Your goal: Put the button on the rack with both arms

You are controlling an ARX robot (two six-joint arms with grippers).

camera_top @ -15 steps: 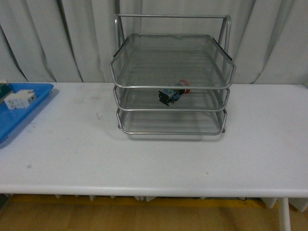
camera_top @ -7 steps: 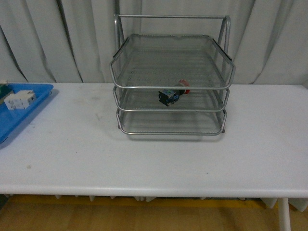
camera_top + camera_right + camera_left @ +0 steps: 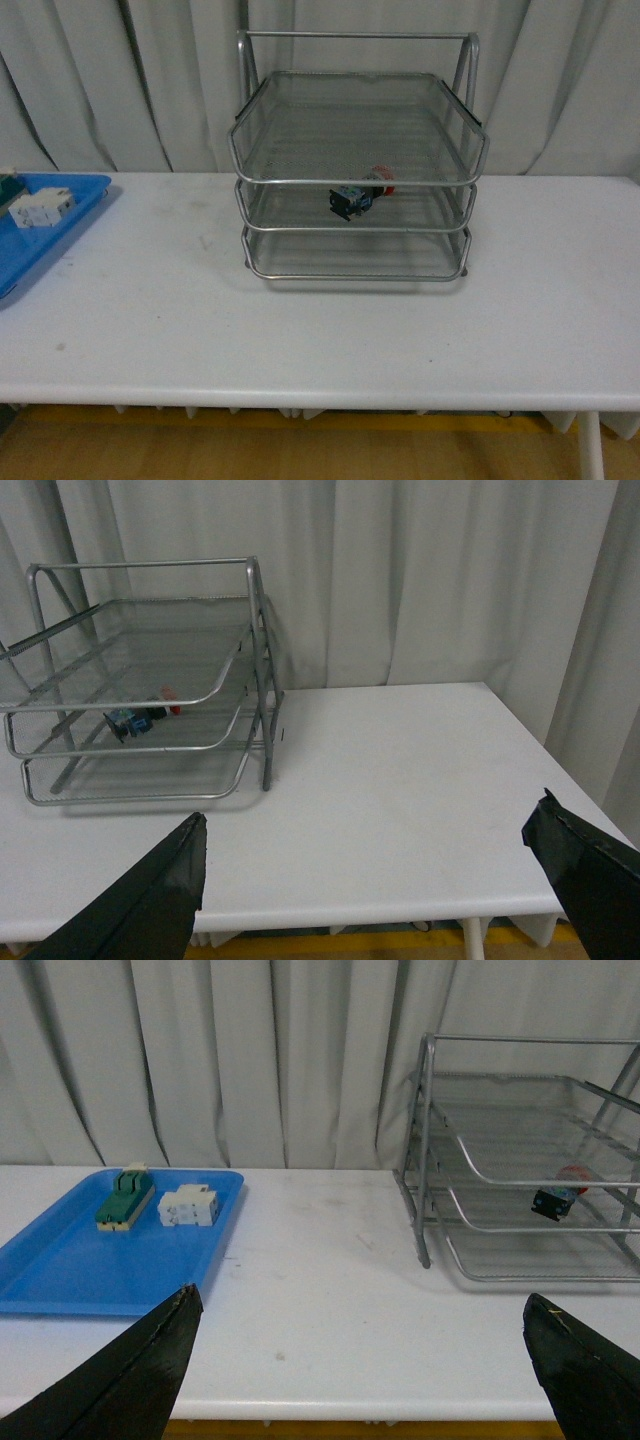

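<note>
On the white worktop (image 3: 320, 1290) a blue tray (image 3: 60, 1260) holds a green-and-cream block (image 3: 124, 1198) and, just beside it, a white block (image 3: 188, 1206). Well apart stands the wire rack (image 3: 500, 1160), with the button (image 3: 558, 1192) lying apparently in its middle tier, red cap away from the camera. The left end effector (image 3: 360, 1360) shows two black fingertips (image 3: 130, 1380) spread wide, holding nothing.

- The rack (image 3: 357, 175) is made of silver wire mesh with a shiny metal tube frame.
- The table (image 3: 320, 320) is finished matt white.
- The blue tray (image 3: 90, 1260) looks like smooth plastic.
- Pleated cloth curtains (image 3: 430, 580) are seen.
</note>
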